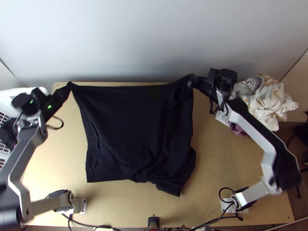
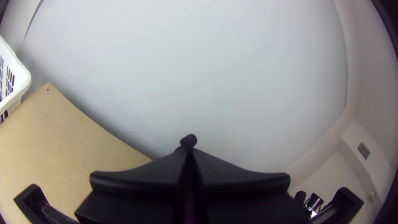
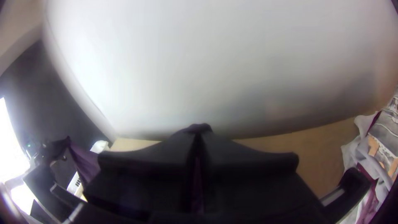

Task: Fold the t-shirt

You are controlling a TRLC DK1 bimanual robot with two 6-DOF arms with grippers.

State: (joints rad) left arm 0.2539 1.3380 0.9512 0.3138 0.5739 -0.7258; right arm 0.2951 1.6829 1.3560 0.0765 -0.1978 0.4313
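The black t-shirt (image 1: 134,134) is stretched between both grippers, its far edge nearly straight and its near part lying rumpled on the table. At its far left corner my left gripper (image 1: 69,85) is shut on the cloth. My right gripper (image 1: 191,81) holds the far right corner, with folds running down from it. In the left wrist view, a bit of cloth sticks out past the closed tips of the left gripper (image 2: 189,149). Dark cloth also pokes from between the tips of the right gripper (image 3: 198,132) in the right wrist view.
A pile of white, grey and patterned cloths (image 1: 265,98) lies at the far right. A white basket (image 1: 23,91) stands at the far left. Cables (image 1: 92,226) run along the near edge of the table (image 1: 231,161), and a pale wall rises behind it.
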